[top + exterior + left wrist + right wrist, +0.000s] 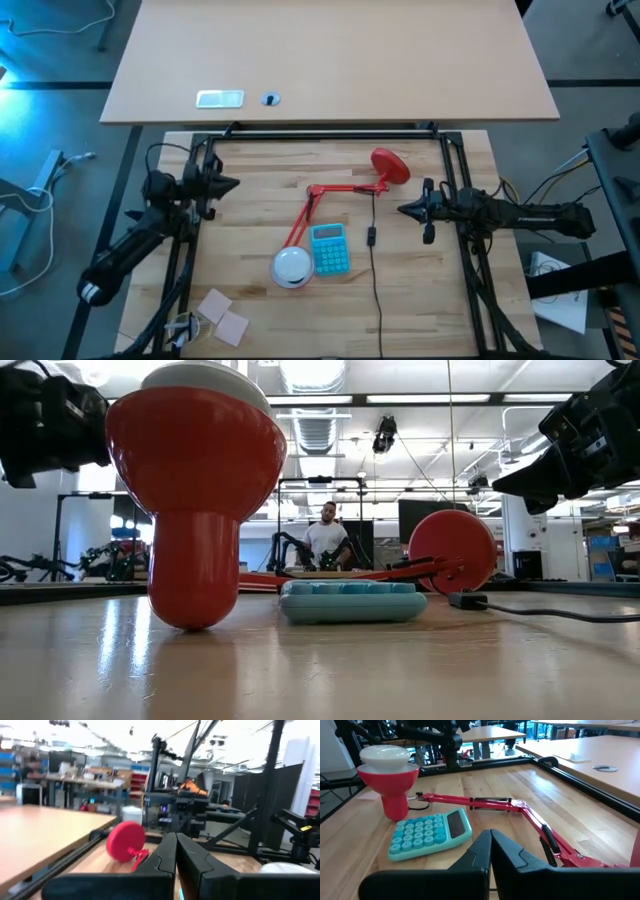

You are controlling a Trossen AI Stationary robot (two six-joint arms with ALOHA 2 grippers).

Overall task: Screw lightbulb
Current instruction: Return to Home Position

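The lightbulb (pixel 292 265) sits low and centre in the high view, dome up in the red lamp shade (pixel 389 787), its long axis vertical; the shade stands mouth-up on the wooden table (pixel 250 225), touching the teal calculator (pixel 330 249). The red lamp arm (pixel 325 195) runs up-right to the round base (pixel 390 166), a black cord (pixel 375 270) trailing toward the bottom edge. The left gripper (pixel 232 184) at mid-left and the right gripper (pixel 403 210) at mid-right both hover pinched together, with bare wood between them and the lamp.

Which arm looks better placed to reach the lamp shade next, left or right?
Left, but only narrowly. The left gripper hovers slightly nearer the lamp shade, with bare table between them. The right gripper has the calculator lying in its way.
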